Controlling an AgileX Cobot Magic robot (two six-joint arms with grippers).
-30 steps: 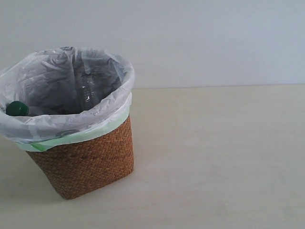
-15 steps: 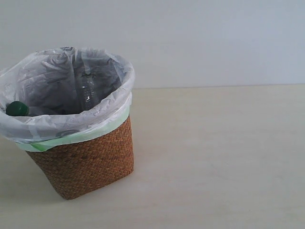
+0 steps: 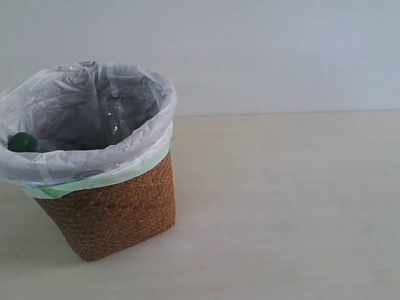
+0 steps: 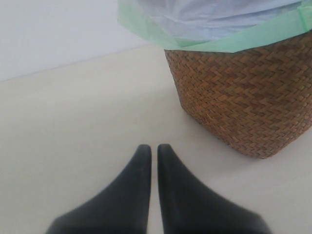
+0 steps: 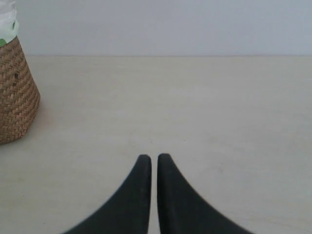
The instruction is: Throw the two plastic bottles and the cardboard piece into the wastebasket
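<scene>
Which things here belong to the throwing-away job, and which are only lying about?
Belong to the job: wastebasket; green bottle cap inside it; clear bottle inside it; left gripper and right gripper, both shut, empty. No cardboard piece visible.
Not of the job: table; wall.

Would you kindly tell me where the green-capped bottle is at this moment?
The green-capped bottle is inside the wastebasket on the left of the exterior view. Only its cap shows, peeking over the near rim at the far left.
</scene>
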